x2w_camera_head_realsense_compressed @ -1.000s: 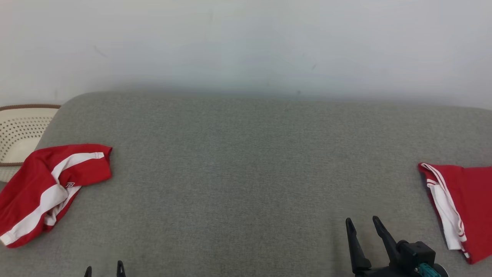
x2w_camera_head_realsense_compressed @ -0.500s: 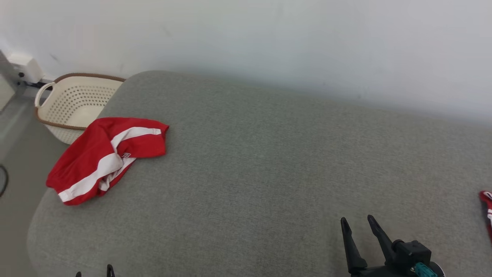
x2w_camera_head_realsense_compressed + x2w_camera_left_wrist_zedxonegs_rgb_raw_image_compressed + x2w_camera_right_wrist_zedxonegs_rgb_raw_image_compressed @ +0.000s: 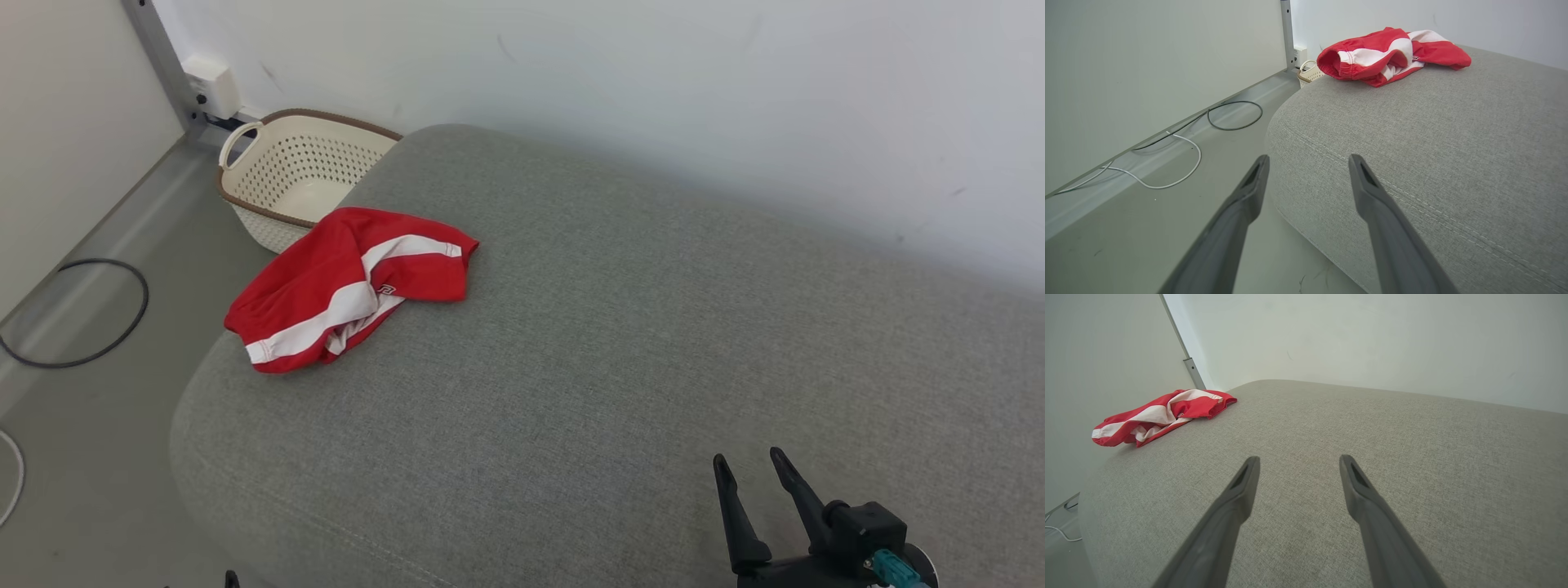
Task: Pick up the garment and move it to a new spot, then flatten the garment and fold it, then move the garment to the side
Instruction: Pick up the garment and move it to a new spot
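Red garment on grey cushion by perforated basket; left gripper, right gripper spread, empty

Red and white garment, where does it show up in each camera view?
Head view: garment upper left, next to the basket.
Left wrist view: garment top centre, on the cushion.
Right wrist view: garment far left, mid-height.
Shared landmark: the metal wall post behind it.
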Controlling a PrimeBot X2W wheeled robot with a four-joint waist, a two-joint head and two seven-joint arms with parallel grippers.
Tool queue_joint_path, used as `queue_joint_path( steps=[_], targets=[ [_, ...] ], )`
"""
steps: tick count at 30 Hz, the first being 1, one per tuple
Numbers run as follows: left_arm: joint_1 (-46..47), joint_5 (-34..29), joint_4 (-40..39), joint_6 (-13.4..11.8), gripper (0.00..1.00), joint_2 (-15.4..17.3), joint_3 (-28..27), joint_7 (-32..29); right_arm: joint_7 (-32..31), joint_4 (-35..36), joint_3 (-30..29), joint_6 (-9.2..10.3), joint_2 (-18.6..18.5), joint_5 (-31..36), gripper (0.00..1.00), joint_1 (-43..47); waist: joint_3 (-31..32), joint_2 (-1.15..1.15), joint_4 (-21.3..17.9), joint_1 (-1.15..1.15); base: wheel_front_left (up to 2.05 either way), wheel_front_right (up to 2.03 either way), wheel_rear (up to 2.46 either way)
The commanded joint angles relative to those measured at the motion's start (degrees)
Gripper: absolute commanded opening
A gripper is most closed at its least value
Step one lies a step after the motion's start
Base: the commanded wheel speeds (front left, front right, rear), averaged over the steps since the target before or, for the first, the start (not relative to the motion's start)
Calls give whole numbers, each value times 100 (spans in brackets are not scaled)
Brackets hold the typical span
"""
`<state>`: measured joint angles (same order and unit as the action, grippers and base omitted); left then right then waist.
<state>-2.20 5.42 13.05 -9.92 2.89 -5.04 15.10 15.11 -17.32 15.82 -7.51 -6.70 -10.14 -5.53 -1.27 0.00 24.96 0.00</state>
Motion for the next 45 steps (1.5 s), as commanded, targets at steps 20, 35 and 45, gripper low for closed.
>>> queue_joint_path(
  steps=[20,35,45],
  targets=[
    [1434,223,414,844,100,40,-452,6,0,354,64,5,-515,-9,100,-374,-768,0,-320,0,0,0,0],
    [3686,-2,1513,1464,100,639,-709,5,1,761,37,5,-1043,-165,100,-925,-1788,0,-1072,0,0,0,0],
    [5022,-249,3366,1483,100,1235,-459,-134,1,896,-44,5,-1195,-212,100,-1146,-2337,0,-1542,0,0,0,0]
  ],
)
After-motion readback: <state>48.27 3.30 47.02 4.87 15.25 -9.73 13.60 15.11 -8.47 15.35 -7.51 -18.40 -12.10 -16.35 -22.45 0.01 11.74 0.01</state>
